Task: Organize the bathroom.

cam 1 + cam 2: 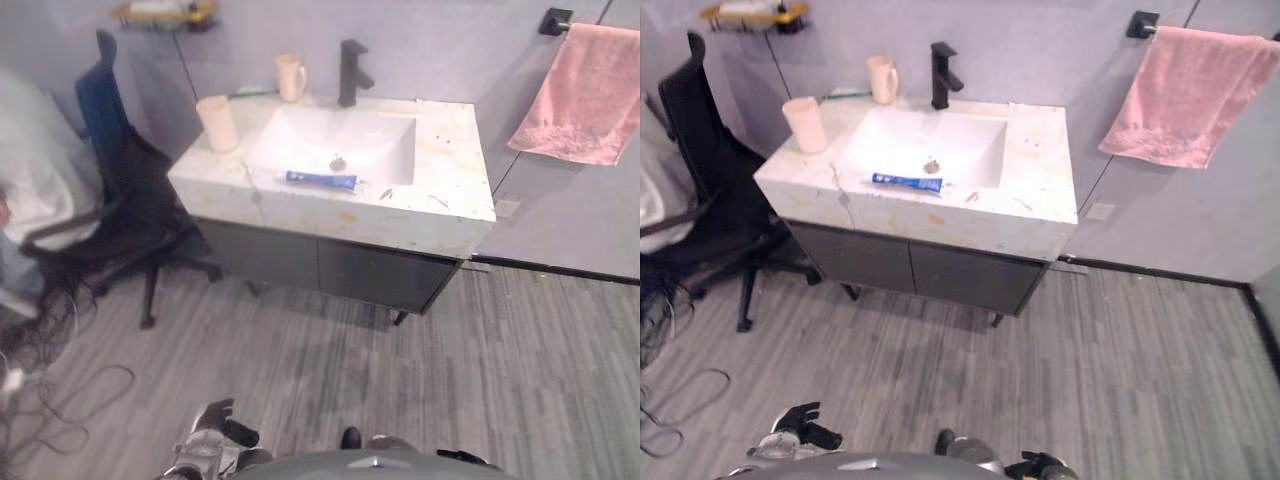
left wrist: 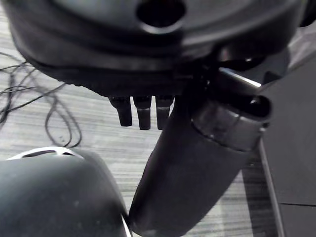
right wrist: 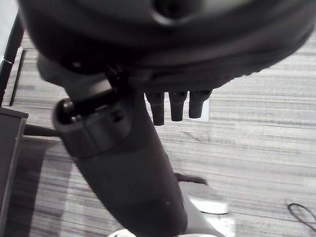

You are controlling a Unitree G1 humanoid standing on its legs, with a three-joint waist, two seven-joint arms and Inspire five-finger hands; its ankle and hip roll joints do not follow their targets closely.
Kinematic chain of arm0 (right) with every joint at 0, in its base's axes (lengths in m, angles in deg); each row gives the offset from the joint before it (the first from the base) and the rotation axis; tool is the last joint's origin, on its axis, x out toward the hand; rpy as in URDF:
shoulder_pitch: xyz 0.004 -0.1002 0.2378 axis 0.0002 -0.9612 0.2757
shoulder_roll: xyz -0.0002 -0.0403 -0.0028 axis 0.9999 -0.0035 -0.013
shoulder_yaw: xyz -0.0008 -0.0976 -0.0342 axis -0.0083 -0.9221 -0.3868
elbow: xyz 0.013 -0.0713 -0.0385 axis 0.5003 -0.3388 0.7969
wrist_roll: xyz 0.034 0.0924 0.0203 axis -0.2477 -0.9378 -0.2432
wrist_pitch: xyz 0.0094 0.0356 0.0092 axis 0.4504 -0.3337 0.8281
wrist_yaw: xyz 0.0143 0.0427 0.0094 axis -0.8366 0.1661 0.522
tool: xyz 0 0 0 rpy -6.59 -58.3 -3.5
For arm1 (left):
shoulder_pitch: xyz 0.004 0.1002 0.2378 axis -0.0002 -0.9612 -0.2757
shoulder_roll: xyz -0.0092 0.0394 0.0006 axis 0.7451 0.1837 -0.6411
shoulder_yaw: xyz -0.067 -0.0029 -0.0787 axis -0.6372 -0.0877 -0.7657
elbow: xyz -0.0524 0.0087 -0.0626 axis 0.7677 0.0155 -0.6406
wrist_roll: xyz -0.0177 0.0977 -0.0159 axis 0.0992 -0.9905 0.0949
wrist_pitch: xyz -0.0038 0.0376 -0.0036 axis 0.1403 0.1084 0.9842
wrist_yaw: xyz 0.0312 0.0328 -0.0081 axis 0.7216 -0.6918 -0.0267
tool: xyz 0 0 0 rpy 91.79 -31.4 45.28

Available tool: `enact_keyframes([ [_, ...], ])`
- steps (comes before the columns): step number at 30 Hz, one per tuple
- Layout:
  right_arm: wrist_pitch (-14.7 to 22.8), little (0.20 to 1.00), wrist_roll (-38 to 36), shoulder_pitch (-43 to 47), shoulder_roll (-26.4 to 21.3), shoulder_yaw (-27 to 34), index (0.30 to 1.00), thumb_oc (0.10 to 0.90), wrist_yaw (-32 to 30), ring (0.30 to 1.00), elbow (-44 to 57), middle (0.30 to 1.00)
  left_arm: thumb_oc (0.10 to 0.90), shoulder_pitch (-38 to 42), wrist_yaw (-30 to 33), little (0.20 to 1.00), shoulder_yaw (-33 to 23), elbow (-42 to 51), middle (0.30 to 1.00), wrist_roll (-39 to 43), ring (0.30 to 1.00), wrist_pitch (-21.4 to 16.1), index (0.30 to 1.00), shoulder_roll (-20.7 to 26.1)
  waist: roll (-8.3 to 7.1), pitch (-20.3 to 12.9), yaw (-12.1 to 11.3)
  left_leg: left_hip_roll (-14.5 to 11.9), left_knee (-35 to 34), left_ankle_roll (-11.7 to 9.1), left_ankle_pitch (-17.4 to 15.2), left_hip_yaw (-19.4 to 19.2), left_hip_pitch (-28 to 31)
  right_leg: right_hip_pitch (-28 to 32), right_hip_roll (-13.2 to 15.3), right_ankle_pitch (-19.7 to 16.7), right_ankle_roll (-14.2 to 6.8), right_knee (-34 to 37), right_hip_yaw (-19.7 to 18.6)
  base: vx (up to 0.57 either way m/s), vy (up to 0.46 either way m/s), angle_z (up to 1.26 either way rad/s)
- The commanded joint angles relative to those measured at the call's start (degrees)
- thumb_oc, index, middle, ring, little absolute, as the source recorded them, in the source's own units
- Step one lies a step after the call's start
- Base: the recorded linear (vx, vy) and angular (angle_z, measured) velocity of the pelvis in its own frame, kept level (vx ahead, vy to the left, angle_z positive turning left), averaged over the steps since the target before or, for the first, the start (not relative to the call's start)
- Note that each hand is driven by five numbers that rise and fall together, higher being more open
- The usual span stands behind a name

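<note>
A white marble vanity desk [image 1: 455,190] stands against the grey wall, with a sunken basin [image 1: 340,140] in its middle and a black tap [image 1: 351,72] behind it. A blue toothpaste tube [image 1: 321,180] lies flat on the basin's front edge. A pink cup [image 1: 218,123] stands upright on the desk's left corner, well apart from a cream mug [image 1: 290,77] near the wall beside the tap. A pink towel [image 1: 587,93] hangs from a black bar on the wall to the right. A black office chair [image 1: 700,190] sits left of the desk, and a small yellow shelf [image 1: 752,14] is fixed high on the wall above it.

Both hands hang low over the striped grey floor [image 1: 1120,370], far from the desk. The left hand [image 1: 218,430] holds nothing, its fingers [image 2: 143,111] straight and relaxed. The right hand [image 1: 1040,466] is likewise empty, fingers [image 3: 177,104] loosely extended.
</note>
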State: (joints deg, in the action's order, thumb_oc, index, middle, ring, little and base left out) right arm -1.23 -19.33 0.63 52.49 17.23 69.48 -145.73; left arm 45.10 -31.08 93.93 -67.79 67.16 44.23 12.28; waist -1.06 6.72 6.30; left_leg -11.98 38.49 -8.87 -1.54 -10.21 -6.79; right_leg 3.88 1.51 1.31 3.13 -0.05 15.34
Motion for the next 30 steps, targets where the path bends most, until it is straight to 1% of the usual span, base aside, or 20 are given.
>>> enact_keyframes([
  [1,1.7,0.9,1.91,1.64,-0.12,-0.34,0.9,0.8,-0.08,0.9,-0.6,0.9,0.8,1.31,1.92,0.9,2.23,0.53,0.9,-0.32,0.9,-0.67,0.9,2.85,-2.66,3.3,-0.27,4.86,-11.54,6.56,-1.5,-3.82,3.24,-0.95,2.3,-1.54,-6.94,-0.1,-3.65,0.26,0.168,-0.46],
  [2,1.82,0.9,2.07,1.72,-0.07,-0.38,0.9,0.8,-0.18,0.9,-0.66,0.9,0.8,1.31,1.95,0.9,2.28,0.57,0.9,-0.26,0.9,-0.66,0.9,2.85,-2.67,3.38,-0.36,5.01,-13.01,6.7,-1.5,-3.92,3.66,-0.74,2.27,-1.5,-7.07,-0.03,-3.85,0.28,0.21,-0.39],
  [3,2.07,0.9,2.64,1.97,-0.02,-0.5,0.9,0.8,-0.25,0.9,-0.84,0.9,0.8,1.18,1.89,0.9,2.24,0.68,0.9,-0.3,0.9,-0.62,0.9,2.94,-2.13,3.33,-0.54,5.3,-21.5,6.61,-0.6,-3.33,4.34,0.05,1.56,-1.17,-7.75,0.65,-4.93,0.32,0.233,-0.35],
  [5,2.46,0.9,2.07,2.22,-0.06,-1.1,0.9,0.8,-0.29,0.9,-1.45,0.9,0.8,0.84,1.85,0.9,2.39,0.35,0.9,-0.25,0.9,-0.55,0.9,2.84,-0.47,2.94,-1.27,4.2,-35.25,4.44,4.84,-1.09,3.85,1.43,-0.06,-0.27,-8.7,1.93,-7.02,0.4,0.267,-0.32],
  [6,2.49,0.9,2.07,2.24,-0.12,-1.19,0.9,0.8,-0.25,0.9,-1.59,0.9,0.8,0.76,1.88,0.9,2.42,0.22,0.9,-0.22,0.9,-0.59,0.9,2.79,-0.17,3.01,-1.43,3.74,-37.78,3.87,6.28,-0.83,3.9,1.96,-0.32,0.01,-8.85,2.18,-7.36,0.44,0.242,-0.23],
  [7,2.55,0.9,2.21,2.19,-0.34,-1.3,0.9,0.8,-0.12,0.9,-1.9,0.9,0.8,0.47,1.62,0.9,2.4,-0.33,0.9,-0.58,0.9,-0.64,0.9,2.6,0.45,3.21,-1.74,2.39,-42.56,2.54,9.21,-0.59,2.88,3.24,-0.76,0.86,-9.09,2.51,-8.2,0.34,0.176,-0.11],
  [10,2.88,0.9,3.01,2.17,-0.62,-1.23,0.9,0.8,-0.11,0.9,-2.05,0.9,0.8,-0.17,1.65,0.9,1.99,-1.18,0.9,-0.73,0.9,-0.68,0.9,2.1,0.73,3.3,-2.27,2.12,-42.4,2.68,8.66,0.37,1.8,4.07,-0.27,2.61,-9.14,1.34,-8.98,0.35,0.253,-0.33],
  [11,3.29,0.9,4.22,2.56,-0.76,-1.33,0.9,0.8,-0.32,0.9,-2.42,0.9,0.8,-1.09,1.64,0.9,1.35,-1.9,0.9,0.76,0.9,-0.86,0.9,2.02,1.1,3.09,-3.02,2.95,-41.16,3.21,8.23,2.71,2.44,4.15,0.54,3.66,-9.38,-0.38,-9.91,0.18,0.183,-0.52],
  [12,3.3,0.9,4.22,2.55,-0.76,-1.34,0.9,0.8,-0.32,0.9,-2.43,0.9,0.8,-1.1,1.64,0.9,1.36,-1.91,0.9,0.77,0.9,-0.87,0.9,2.02,1.05,3.15,-3.06,3.0,-41.11,3.23,8.15,2.65,2.52,4.19,0.6,3.76,-9.41,-0.48,-9.96,0.36,0.346,-0.92],
  [13,3.42,0.9,3.49,2.6,-0.59,-0.6,0.9,0.8,-0.22,0.9,-2.73,0.9,0.8,-1.86,1.18,0.9,0.58,-2.15,0.9,0.61,0.9,-0.62,0.9,2.45,1.27,2.73,-3.2,4.25,-40.16,4.16,6.11,2.74,4.02,3.99,2.1,5.02,-10.38,-3.07,-9.69,0.29,0.254,-0.94],
  [16,3.56,0.9,3.83,2.13,0.0,-0.17,0.9,0.8,-0.26,0.9,-2.39,0.9,0.8,-1.83,0.6,0.9,0.64,-2.08,0.9,-1.22,0.9,0.19,0.9,2.95,1.44,1.94,-2.97,5.58,-40.83,5.08,4.77,2.11,6.21,2.67,3.49,5.84,-11.42,-6.47,-8.58,0.24,0.205,-0.45],
  [19,4.63,0.9,2.31,1.96,0.55,0.82,0.9,0.8,-0.5,0.9,-2.29,0.9,0.8,-0.79,-0.15,0.9,1.41,-2.36,0.9,-1.57,0.9,-0.05,0.9,3.28,2.14,1.57,-2.08,7.08,-41.57,6.95,2.72,1.98,8.64,-2.39,4.81,4.69,-13.01,-16.18,-8.73,0.19,0.16,-0.18],
  [21,4.94,0.9,2.06,2.09,0.63,1.2,0.9,0.8,-0.27,0.9,-2.19,0.9,0.8,-0.59,-0.22,0.9,1.78,-2.64,0.9,-2.37,0.9,-0.57,0.9,3.28,2.48,1.51,-1.84,7.43,-41.8,7.37,2.09,1.96,9.31,-4.34,5.06,4.01,-13.43,-18.99,-8.86,0.1,0.077,-0.02],
  [23,5.25,0.9,3.29,2.63,0.86,1.03,0.9,0.8,-0.01,0.9,-2.0,0.9,0.8,-0.45,0.29,0.9,2.19,-2.5,0.9,-1.6,0.9,-0.4,0.9,3.29,2.33,1.38,-1.83,7.8,-42.0,7.38,1.55,1.27,10.19,-5.9,6.67,2.4,-13.86,-17.74,-7.0,0.1,-0.007,-0.03],
  [24,5.43,0.9,3.4,3.52,1.23,0.4,0.9,0.8,0.1,0.9,-2.05,0.9,0.8,-0.14,0.62,0.9,2.27,-2.57,0.9,-0.3,0.9,-0.61,0.9,3.41,1.62,1.08,-2.42,8.09,-42.44,6.55,1.43,-0.51,10.85,-6.41,8.94,-0.16,-14.35,-10.08,-2.34,0.11,-0.045,-0.09],
  [25,5.44,0.9,3.4,3.56,1.25,0.36,0.9,0.8,0.1,0.9,-2.05,0.9,0.8,-0.13,0.63,0.9,2.27,-2.58,0.9,-0.27,0.9,-0.66,0.9,3.42,1.61,1.1,-2.42,8.06,-42.47,6.49,1.41,-0.57,10.93,-6.23,8.96,-0.43,-14.4,-9.47,-2.06,0.09,-0.088,-0.23],
  [27,5.46,0.9,3.45,4.16,1.55,-0.16,0.9,0.8,-0.02,0.9,-1.75,0.9,0.8,-0.27,1.42,0.9,2.31,-2.32,0.9,0.21,0.9,-1.25,0.9,3.4,0.35,1.07,-3.15,8.62,-42.76,6.2,0.73,-2.9,11.53,-7.23,10.45,-4.75,-15.45,-3.55,2.2,0.06,-0.1,-0.6],
  [28,6.04,0.9,3.49,4.44,1.71,-0.6,0.9,0.8,0.48,0.9,-1.11,0.9,0.8,-0.72,2.19,0.9,1.92,-1.41,0.9,0.59,0.9,-1.25,0.9,3.68,0.14,1.74,-3.01,8.24,-42.76,6.8,-0.02,-3.67,12.15,-9.57,10.56,-5.65,-15.18,-5.81,0.48,0.04,-0.093,-0.67],
  [29,6.2,0.9,2.95,4.4,1.72,-0.73,0.9,0.8,0.56,0.9,-0.88,0.9,0.8,-0.68,2.16,0.9,1.89,-1.24,0.9,0.51,0.9,-1.24,0.9,3.76,0.11,1.73,-3.03,8.12,-42.86,6.85,0.12,-3.66,12.08,-9.44,10.29,-5.28,-15.08,-5.73,0.16,0.03,-0.134,-0.31],
  [30,7.92,0.9,0.73,4.29,1.83,-1.6,0.9,0.8,1.1,0.9,-0.11,0.9,0.8,-0.2,2.68,0.9,2.16,-1.04,0.9,0.27,0.9,-0.93,0.9,3.65,-0.19,1.29,-3.77,7.82,-42.76,6.97,0.93,-3.71,11.15,-7.61,9.33,-3.9,-14.49,-4.89,1.39,0.01,-0.101,-0.03],
])
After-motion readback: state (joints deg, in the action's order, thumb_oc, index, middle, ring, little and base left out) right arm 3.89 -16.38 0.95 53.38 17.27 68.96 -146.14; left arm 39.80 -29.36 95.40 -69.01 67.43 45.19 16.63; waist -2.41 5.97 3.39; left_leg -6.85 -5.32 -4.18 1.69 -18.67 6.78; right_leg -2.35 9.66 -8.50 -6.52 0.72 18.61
